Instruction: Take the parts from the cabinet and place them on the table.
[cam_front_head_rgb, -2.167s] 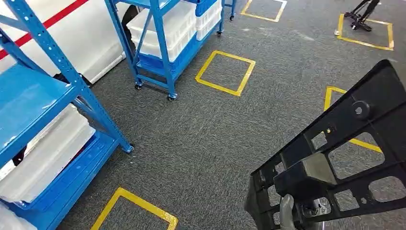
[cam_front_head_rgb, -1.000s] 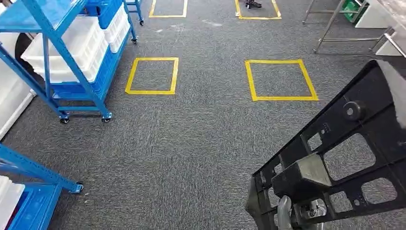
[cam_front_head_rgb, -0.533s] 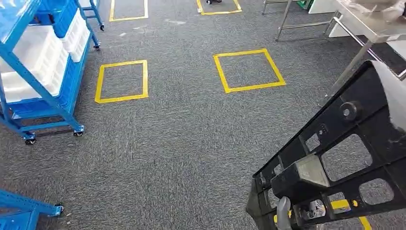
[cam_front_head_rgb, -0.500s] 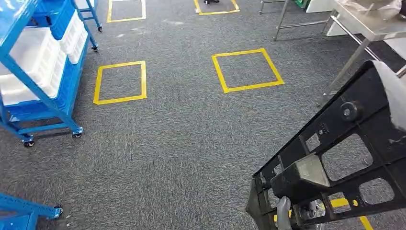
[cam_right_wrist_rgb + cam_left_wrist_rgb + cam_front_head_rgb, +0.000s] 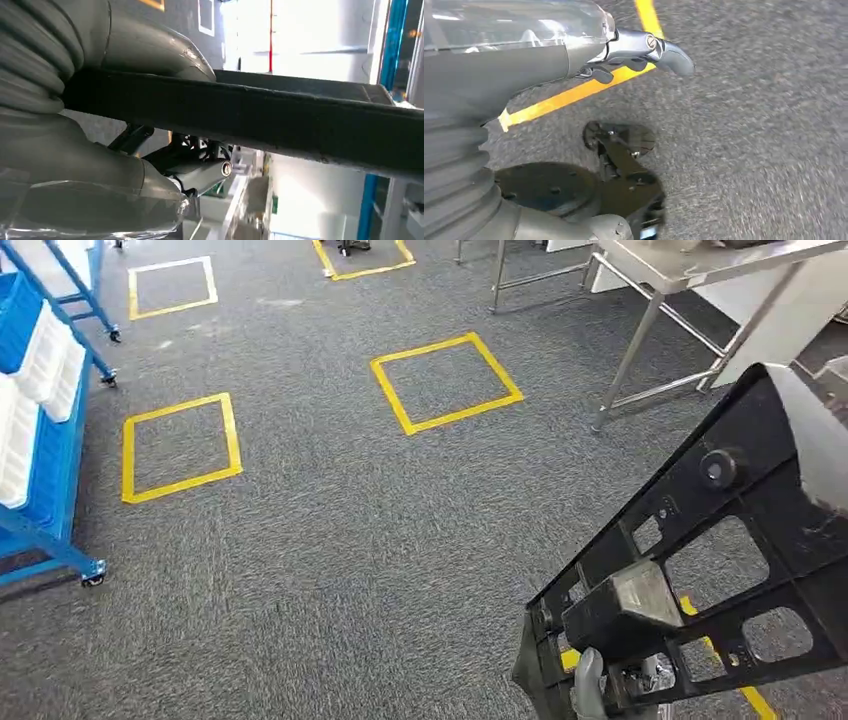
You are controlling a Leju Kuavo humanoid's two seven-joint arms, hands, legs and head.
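Near right, we see the right hand (image 5: 590, 692) gripping a black plastic part (image 5: 720, 570), fingers (image 5: 200, 175) wrapped round its edge, carried over the grey carpet (image 5: 350, 560). Far right stands the steel worktop (image 5: 700, 260). Our left hand (image 5: 644, 50) hangs with fingers loosely apart, holding nothing.

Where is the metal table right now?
In the head view the metal table stands at the upper right, beyond the black part that the right hand holds, right of a yellow floor square.
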